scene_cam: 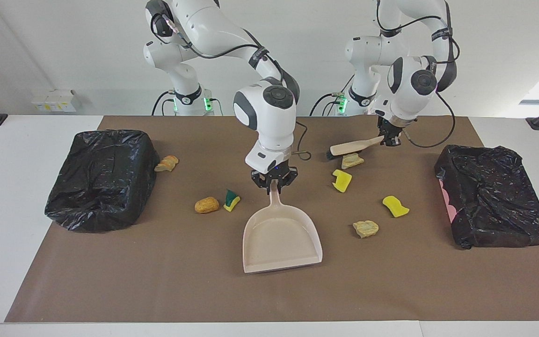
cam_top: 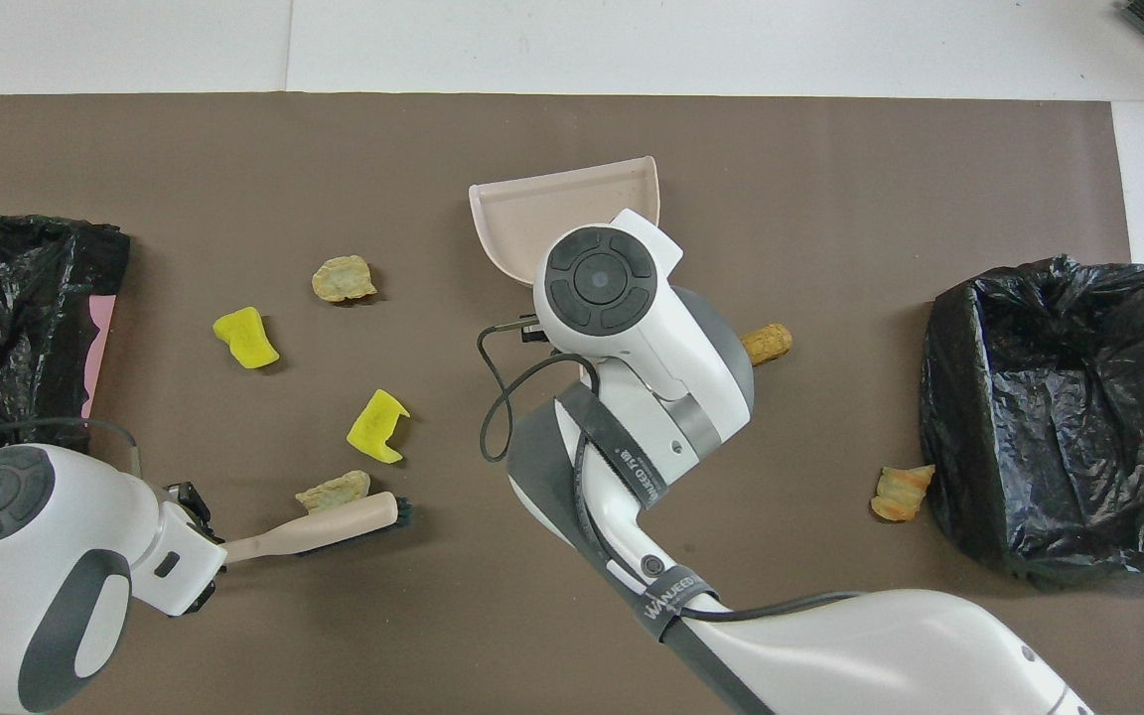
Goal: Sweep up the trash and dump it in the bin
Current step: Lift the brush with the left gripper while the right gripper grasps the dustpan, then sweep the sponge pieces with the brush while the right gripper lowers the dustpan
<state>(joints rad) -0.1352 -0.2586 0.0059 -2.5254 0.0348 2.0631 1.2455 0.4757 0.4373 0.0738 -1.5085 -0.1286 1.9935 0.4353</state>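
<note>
My right gripper [scene_cam: 274, 181] is shut on the handle of the beige dustpan [scene_cam: 281, 238], whose mouth [cam_top: 552, 214] faces away from the robots at mid-table. My left gripper [scene_cam: 388, 139] is shut on the handle of the black-bristled brush [scene_cam: 351, 148]; its bristles touch a beige chunk [scene_cam: 352, 160] of trash. Just farther out lies a yellow sponge bit [scene_cam: 342, 180]. Another yellow bit [scene_cam: 395, 206] and a beige chunk [scene_cam: 366, 228] lie toward the left arm's end. A green-and-yellow wedge [scene_cam: 232, 200] and an orange lump [scene_cam: 207, 205] lie beside the dustpan handle.
A black-bagged bin [scene_cam: 103, 178] stands at the right arm's end, with a bread-like lump [scene_cam: 167, 163] against its side. A second black-bagged bin [scene_cam: 496, 201] stands at the left arm's end. Brown paper [cam_top: 830, 179] covers the table.
</note>
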